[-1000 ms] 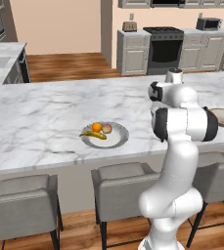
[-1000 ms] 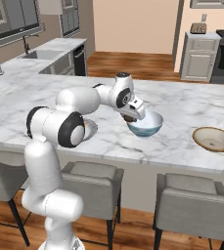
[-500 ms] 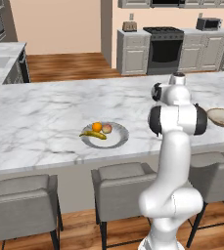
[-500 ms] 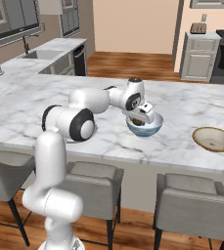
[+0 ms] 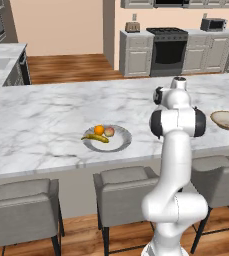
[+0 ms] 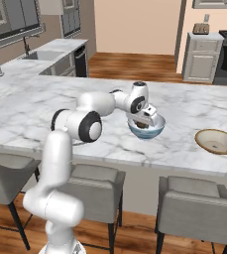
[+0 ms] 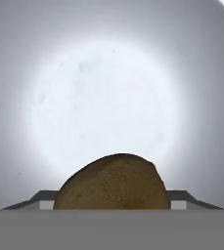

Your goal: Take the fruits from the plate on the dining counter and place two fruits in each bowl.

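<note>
Brown and rough, the kiwi [image 7: 112, 181] sits between the two finger tips in your hand view, the fingers pinching it over the pale floor of the white bowl [image 7: 108, 97]. From the right base view you see the gripper [image 6: 145, 120] lowered into that light-blue-sided bowl [image 6: 145, 130] on the dining counter [image 6: 45, 106]. The arm has also swung further toward the bowl, its forearm now stretched out across the marble. The tan bowl [image 6: 217, 141] stands well apart to the right. On the plate [image 5: 108, 140] the orange [image 5: 99, 130], peach [image 5: 109, 131] and banana [image 5: 95, 137] lie close together, unchanged from before.
</note>
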Robot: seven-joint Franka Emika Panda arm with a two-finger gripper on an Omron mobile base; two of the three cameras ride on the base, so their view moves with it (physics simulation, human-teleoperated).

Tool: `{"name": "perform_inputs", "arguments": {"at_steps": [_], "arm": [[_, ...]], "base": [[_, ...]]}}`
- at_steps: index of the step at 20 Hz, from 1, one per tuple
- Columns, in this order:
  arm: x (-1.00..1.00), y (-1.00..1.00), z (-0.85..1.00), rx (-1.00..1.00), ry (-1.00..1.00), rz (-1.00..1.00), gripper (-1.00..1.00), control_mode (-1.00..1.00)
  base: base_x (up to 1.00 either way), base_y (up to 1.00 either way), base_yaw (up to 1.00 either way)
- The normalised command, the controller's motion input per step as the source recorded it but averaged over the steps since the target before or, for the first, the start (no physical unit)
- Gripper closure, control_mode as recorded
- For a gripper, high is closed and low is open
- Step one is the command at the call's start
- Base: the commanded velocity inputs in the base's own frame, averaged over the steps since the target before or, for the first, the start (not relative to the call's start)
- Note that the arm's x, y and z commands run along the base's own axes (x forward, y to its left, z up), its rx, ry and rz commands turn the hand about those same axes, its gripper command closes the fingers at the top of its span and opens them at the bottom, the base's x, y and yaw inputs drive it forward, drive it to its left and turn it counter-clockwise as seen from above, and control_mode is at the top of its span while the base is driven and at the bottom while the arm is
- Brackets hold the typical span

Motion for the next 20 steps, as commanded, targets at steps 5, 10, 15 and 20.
{"name": "perform_inputs", "arguments": {"at_steps": [5, 10, 15, 20], "arm": [[0.05, 0.00, -0.39, 0.00, 0.01, 0.00, -1.00, -1.00], [0.00, 0.00, -0.11, 0.00, 0.00, 0.00, -1.00, -1.00], [0.00, 0.00, 0.09, 0.00, 0.00, 0.00, -1.00, -1.00], [-0.03, -0.01, 0.48, 0.01, 0.00, 0.00, -1.00, -1.00]], "base": [[0.00, 0.00, 0.00], [0.00, 0.00, 0.00], [0.00, 0.00, 0.00], [0.00, 0.00, 0.00]]}}
